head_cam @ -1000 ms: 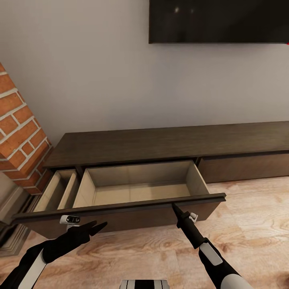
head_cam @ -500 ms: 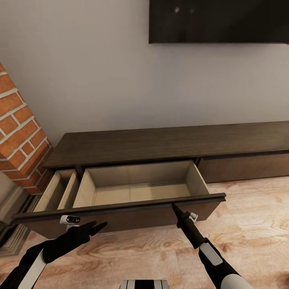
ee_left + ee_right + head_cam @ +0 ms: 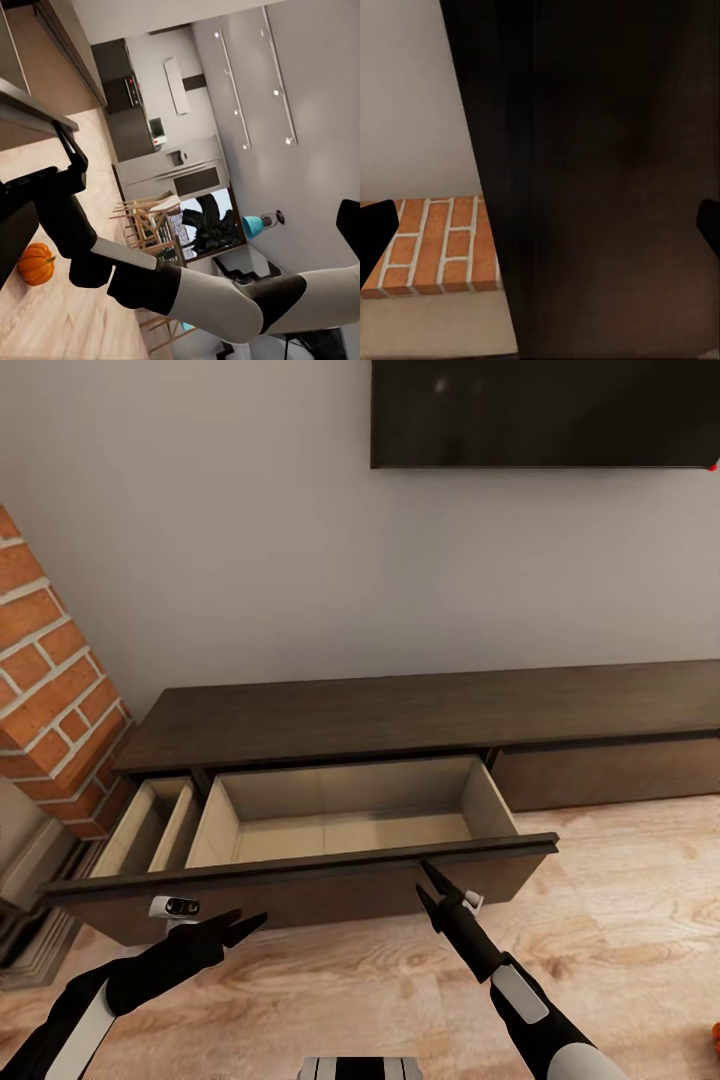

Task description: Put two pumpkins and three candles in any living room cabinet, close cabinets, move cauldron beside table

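The long dark-brown cabinet stands against the wall with its wide drawer pulled out and nothing in it. My right gripper is open, its fingers just in front of the drawer's dark front panel. That panel looms close in the right wrist view, with a fingertip at each side. My left gripper hangs open and holds nothing, low before the drawer's left part. An orange pumpkin lies on the floor behind my right arm, and its edge peeks in at the head view's lower right.
A narrow drawer at the left of the wide one also stands open. A brick fireplace flanks the cabinet's left end, and a dark TV hangs above. The floor is light wood. Dining chairs and a kitchen lie far behind.
The whole view has shifted slightly. My right gripper has drawn a little back and left from the drawer front, its fingers now apart. An orange speck has entered at lower right.
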Robot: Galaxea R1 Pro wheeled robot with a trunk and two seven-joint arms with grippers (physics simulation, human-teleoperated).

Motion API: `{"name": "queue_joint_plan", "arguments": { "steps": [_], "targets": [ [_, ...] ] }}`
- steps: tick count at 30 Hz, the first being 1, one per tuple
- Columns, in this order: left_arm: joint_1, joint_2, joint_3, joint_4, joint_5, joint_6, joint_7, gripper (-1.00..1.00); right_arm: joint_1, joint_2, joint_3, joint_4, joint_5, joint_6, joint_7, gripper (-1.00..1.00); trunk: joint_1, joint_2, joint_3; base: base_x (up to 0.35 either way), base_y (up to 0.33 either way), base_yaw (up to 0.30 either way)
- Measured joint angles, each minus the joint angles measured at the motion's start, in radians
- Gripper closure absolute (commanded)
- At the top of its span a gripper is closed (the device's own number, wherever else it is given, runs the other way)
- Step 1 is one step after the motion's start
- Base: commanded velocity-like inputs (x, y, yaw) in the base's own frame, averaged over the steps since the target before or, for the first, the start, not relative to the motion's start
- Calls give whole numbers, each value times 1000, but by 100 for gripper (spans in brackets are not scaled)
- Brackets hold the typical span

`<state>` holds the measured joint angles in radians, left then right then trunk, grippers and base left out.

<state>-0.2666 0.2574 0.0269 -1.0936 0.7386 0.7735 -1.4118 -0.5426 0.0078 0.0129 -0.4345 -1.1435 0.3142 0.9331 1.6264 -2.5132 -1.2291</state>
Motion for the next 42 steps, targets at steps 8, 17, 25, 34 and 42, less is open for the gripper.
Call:
{"name": "queue_joint_plan", "arguments": {
  "steps": [8, 17, 25, 34, 42],
  "targets": [
    [0, 0, 0, 0, 0, 0, 0, -100, 0, 0, 0, 0, 0, 0, 0, -100, 0, 0, 0, -10, 0, 0],
    [0, 0, 0, 0, 0, 0, 1, -100, 0, 0, 0, 1, 0, 0, 0, -100, 0, 0, 0, -187, 0, 0],
    [0, 0, -1, 0, 0, 1, 1, -100, 0, 0, 0, 2, 0, 0, 0, -100, 0, 0, 0, -320, 0, 0],
    [0, 0, -1, 0, 0, 1, 1, -100, 0, 0, 0, 4, 0, -1, 0, -100, 1, 0, 0, -326, 0, 0],
    [0, 0, 0, 1, 1, 1, 2, -100, 0, -2, 0, 4, -1, -2, -1, -100, 0, 0, 0, -333, 0, 0]
  ]
}}
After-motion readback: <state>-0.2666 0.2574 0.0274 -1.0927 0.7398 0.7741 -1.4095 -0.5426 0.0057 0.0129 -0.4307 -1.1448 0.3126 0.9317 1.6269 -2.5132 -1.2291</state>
